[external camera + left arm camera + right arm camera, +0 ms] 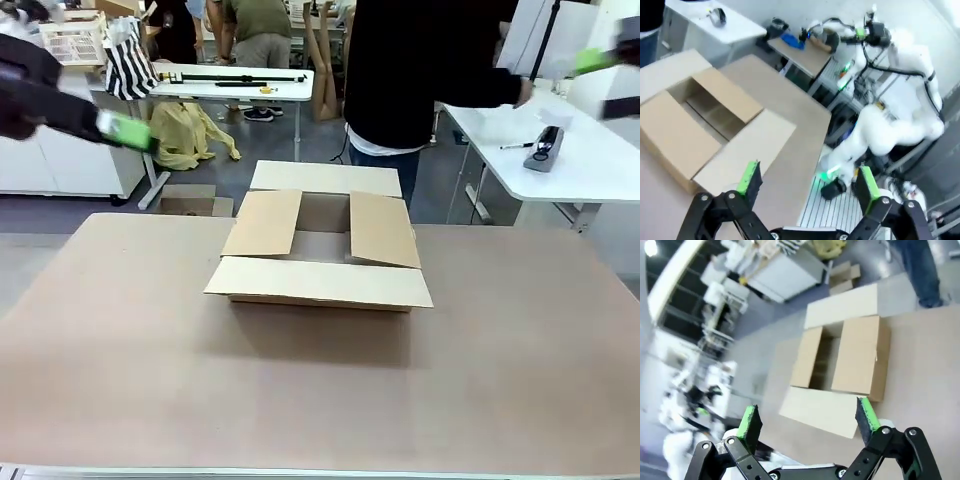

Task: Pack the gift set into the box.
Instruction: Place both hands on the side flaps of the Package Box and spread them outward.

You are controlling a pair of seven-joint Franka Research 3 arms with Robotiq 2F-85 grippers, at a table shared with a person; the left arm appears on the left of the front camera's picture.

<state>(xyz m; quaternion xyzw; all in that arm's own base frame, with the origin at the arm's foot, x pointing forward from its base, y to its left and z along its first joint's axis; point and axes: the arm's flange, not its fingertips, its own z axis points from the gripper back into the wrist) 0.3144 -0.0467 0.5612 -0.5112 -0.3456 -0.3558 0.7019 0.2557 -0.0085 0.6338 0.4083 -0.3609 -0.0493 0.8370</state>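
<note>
- Table (120, 380): brown top. The box (318, 262) sits flat on it, about mid-table.
- Left gripper (807, 182): raised off the table, up and to the left of the box. Fingers (749, 179) spread wide, nothing between the green pads. Blurred in the front view.
- Right gripper (807, 419): raised, up and to the right of the box. Fingers (866, 414) released and wide apart, nothing held. Its camera looks down on the box top.
- Box: plain brown cardboard, all four flaps loose.
- Near flap (320, 283): folded out flat toward the robot's side.
- Side flaps (265, 222): both lean in over the opening, with a gap between them.
- Opening (322, 225): shaded brown cardboard shows in the gap. Cannot tell more of the inside.
- Far flap (325, 178): folded out toward the far side.
- Person (420, 70): stands just beyond the box at the far table edge, in a dark top and blue jeans. One sleeve (480, 92) stretches out to the right of the box.
- White side table (590, 160): beyond the box, to its right. A dark object (545, 148) and a pen (515, 146) lie on it.
- Small carton (190, 200): on the floor beyond the box, to its left.
- Yellow cloth (195, 135): farther back, left of the box.
- Striped bag (130, 60): above the cloth.
</note>
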